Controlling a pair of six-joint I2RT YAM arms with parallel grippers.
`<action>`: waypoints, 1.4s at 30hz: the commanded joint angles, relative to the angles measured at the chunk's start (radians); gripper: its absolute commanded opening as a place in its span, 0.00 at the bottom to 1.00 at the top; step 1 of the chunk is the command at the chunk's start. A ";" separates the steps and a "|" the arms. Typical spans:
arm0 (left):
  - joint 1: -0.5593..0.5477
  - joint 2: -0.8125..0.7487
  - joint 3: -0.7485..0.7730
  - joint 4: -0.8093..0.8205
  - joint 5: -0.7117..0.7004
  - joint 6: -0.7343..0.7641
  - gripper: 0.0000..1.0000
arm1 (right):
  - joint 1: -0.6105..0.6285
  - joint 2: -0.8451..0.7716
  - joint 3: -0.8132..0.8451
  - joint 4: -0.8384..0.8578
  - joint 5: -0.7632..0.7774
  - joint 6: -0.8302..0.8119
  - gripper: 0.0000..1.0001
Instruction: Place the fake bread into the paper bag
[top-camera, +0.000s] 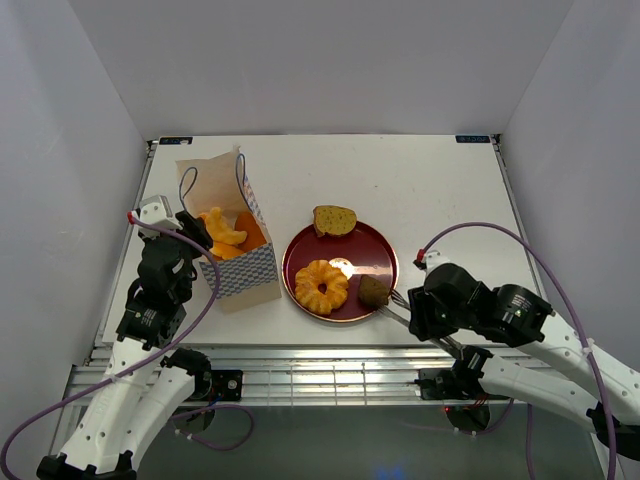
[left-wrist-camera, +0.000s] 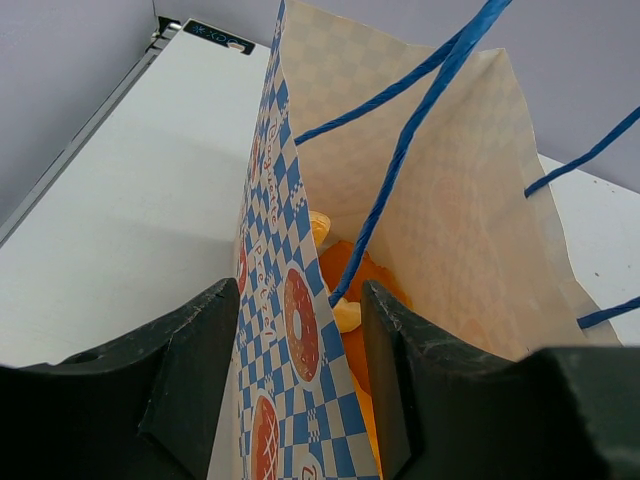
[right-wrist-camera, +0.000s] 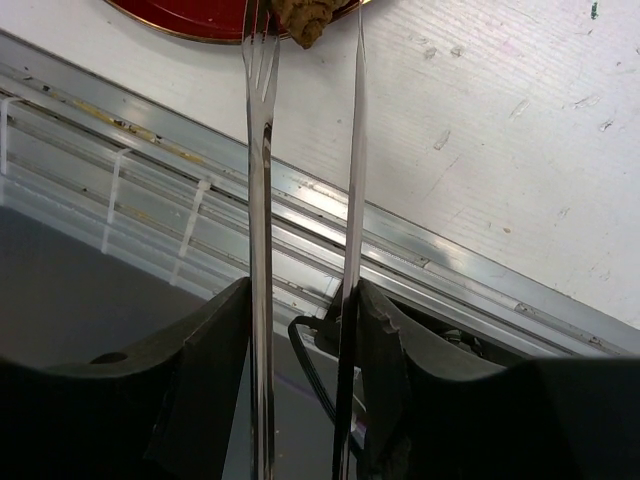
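The right hand (right-wrist-camera: 303, 300), clamped on thin tongs (right-wrist-camera: 262, 150) bracketing the dark bread chunk (top-camera: 374, 291) at the plate's (top-camera: 300, 255) 4 o'clock rim, could drop that glossy piece mid-carry, while the left hand (left-wrist-camera: 295, 330) straddles the paper bag's (top-camera: 245, 275) wall, grip unclear.

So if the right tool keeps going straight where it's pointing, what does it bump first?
The right tool holds metal tongs, and their tips are at the small brown bread chunk on the near rim of the red plate. That chunk comes first, though I can't tell if they touch it.
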 joint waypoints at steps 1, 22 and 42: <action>-0.005 -0.007 0.009 -0.016 0.014 0.005 0.62 | 0.004 0.007 0.004 0.046 0.042 -0.001 0.50; -0.005 -0.009 0.008 -0.016 0.010 0.007 0.62 | 0.005 0.017 0.082 0.107 0.007 -0.027 0.10; -0.005 -0.001 0.008 -0.016 0.004 0.008 0.62 | 0.005 0.138 0.435 0.185 -0.007 -0.128 0.08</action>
